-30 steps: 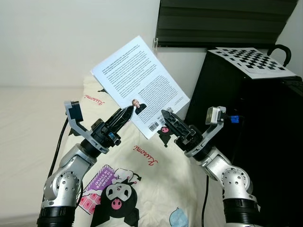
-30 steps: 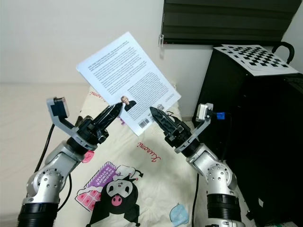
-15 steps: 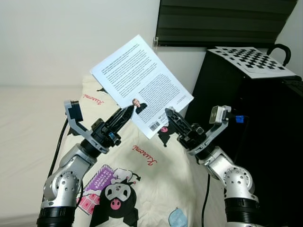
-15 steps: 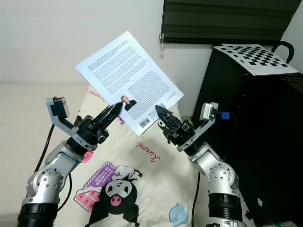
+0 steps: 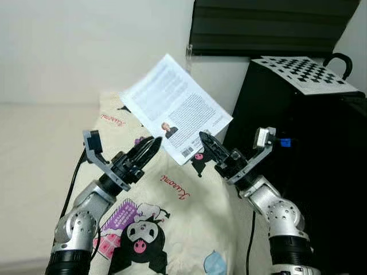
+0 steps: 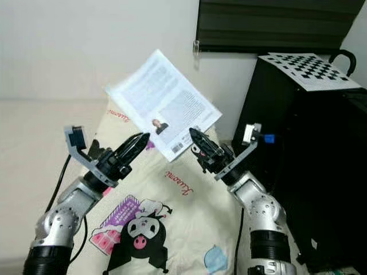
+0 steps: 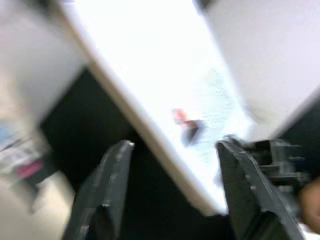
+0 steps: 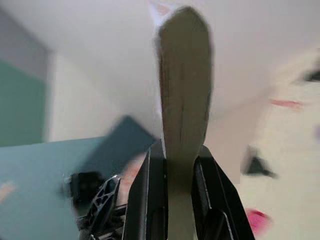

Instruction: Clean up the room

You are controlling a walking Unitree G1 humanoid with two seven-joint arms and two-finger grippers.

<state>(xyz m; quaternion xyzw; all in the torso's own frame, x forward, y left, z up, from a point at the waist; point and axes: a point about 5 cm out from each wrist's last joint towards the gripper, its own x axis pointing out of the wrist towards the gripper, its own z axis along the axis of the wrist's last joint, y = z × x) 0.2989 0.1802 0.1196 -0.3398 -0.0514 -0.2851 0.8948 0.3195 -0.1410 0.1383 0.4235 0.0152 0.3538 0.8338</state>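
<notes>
Book pinched by right fingers; left fingers spread, w/o contact.

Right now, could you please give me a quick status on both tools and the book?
Right tool shut on the book's lower right edge, book held up, tilted. Left tool open, just below the book, apart from it. Black cabinet close on the right.

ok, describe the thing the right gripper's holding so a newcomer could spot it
Above the cartoon-print bedding, left of the black cabinet, a white book hangs tilted in the air. The right gripper pinches its lower right edge; its back cover carries dense text, a small portrait and a barcode.
</notes>
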